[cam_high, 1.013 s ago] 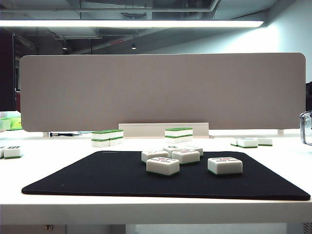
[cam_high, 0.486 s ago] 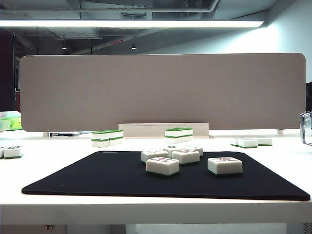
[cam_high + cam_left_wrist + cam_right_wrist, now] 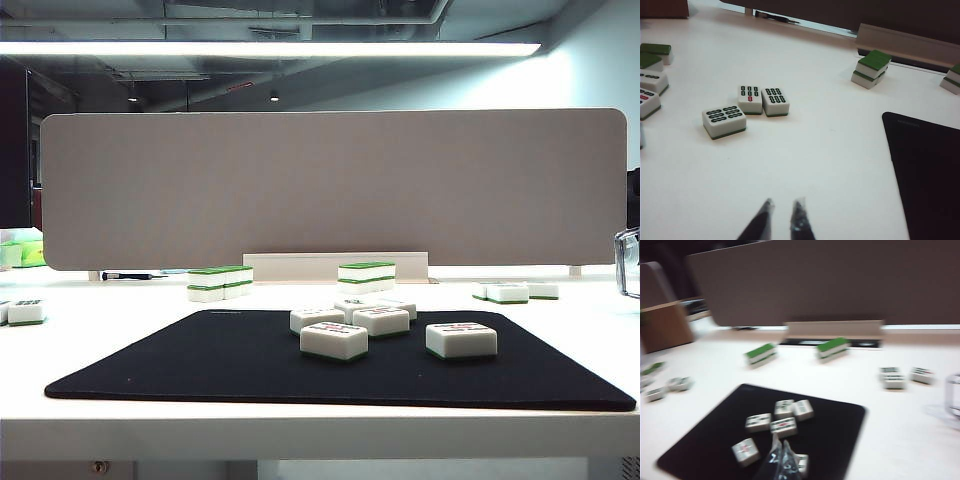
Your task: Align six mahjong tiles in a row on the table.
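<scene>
Left gripper (image 3: 783,220) fingers dark, pointed; right gripper (image 3: 781,456) fingers seemingly translucent, blurred.

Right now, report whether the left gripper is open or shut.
Slightly open, holding nothing: the left gripper's fingertips sit nearly together above the bare table.

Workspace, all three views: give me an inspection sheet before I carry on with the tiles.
Surface: white table, black mat on it.
Job's things: six mahjong tiles loosely clustered on the mat, not in a row.
Clutter: green-topped stacked tiles behind the mat; loose tiles left of it; clear container at the right edge.
Grippers: left tool slightly open, over bare table; right tool shut, above the cluster, blurred.
Cables: nothing seen.
Surroundings: grey divider panel behind.
</scene>
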Motion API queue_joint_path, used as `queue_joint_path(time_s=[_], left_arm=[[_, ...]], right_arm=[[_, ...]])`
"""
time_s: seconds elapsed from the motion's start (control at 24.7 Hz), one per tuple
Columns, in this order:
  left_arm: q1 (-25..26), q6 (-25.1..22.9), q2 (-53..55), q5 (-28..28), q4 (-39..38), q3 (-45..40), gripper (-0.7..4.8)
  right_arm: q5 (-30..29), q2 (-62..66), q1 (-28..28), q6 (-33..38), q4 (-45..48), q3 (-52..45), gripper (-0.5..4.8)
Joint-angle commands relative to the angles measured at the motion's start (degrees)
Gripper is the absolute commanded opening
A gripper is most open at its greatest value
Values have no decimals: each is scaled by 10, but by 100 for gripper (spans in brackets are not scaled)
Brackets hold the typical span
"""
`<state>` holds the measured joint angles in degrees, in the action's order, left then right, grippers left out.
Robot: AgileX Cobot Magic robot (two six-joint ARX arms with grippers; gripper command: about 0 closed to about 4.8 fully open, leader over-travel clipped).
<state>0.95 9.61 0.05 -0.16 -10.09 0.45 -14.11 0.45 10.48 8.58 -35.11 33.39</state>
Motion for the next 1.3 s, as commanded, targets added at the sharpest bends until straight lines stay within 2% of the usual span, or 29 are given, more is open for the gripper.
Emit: queue_joint_path(time_s=[0.04, 0.2, 0.28, 0.57, 0.69, 1.3], left_arm=[[1, 4, 0, 4, -6, -1, 53], [1, 4, 0, 4, -6, -1, 53], [1, 4, 0, 4, -6, -1, 53], [1, 4, 0, 4, -6, -1, 52], [1, 4, 0, 5, -6, -1, 53], [1, 3, 0, 15, -6, -1, 52]], right_arm=[[-40, -5, 1, 0, -22, 5, -1], [-58, -5, 1, 11, -74, 20, -1], [-65, -5, 1, 39, -89, 36, -1], [-79, -4, 1, 49, -141, 86, -1], [-108, -4, 1, 49, -180, 93, -1], [-109, -3, 2, 49, -180, 90, -2]])
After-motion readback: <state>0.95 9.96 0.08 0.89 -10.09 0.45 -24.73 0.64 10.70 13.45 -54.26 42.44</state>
